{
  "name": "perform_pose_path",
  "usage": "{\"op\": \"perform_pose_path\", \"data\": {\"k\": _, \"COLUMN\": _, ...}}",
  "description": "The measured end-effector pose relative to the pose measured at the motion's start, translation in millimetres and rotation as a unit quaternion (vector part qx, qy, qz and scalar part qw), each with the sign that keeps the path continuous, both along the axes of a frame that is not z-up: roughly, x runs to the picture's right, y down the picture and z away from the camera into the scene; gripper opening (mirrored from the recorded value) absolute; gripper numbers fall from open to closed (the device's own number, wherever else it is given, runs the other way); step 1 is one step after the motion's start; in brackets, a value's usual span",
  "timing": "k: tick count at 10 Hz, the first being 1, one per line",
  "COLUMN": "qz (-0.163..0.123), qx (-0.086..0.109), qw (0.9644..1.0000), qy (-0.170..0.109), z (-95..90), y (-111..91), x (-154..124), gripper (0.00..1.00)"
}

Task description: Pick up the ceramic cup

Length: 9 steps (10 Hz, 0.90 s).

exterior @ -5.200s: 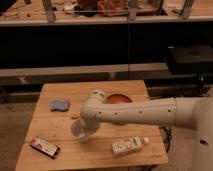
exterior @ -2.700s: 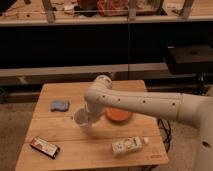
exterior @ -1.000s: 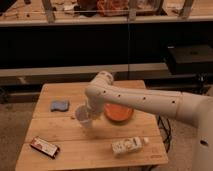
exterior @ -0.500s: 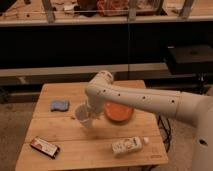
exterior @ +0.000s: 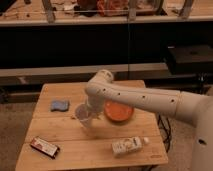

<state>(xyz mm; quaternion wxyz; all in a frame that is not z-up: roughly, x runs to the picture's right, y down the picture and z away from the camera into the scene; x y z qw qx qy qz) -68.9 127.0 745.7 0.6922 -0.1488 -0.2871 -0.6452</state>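
The ceramic cup (exterior: 81, 116) is a small pale round cup with a wide rim, at the middle of the wooden table (exterior: 60, 131), left of the orange bowl (exterior: 118, 112). My gripper (exterior: 88, 111) hangs at the end of the white arm that reaches in from the right. It is shut on the cup's right side and holds the cup slightly tilted, a little above the tabletop. The arm's wrist hides part of the cup's rim.
A blue sponge (exterior: 59, 105) lies at the table's left. A dark snack packet (exterior: 44, 147) lies at the front left. A white rectangular carton (exterior: 128, 146) lies at the front right. Dark shelving stands behind the table.
Over five seconds the cup has gone up and slightly right with the gripper, off the tabletop. Over the last second the arm and cup have barely moved.
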Motion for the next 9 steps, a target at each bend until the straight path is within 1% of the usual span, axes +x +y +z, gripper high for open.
{"op": "perform_pose_path", "data": {"k": 9, "qz": -0.003, "qx": 0.000, "qw": 1.0000, "qy": -0.003, "z": 1.0, "y": -5.6, "x": -2.9, "gripper": 0.00}}
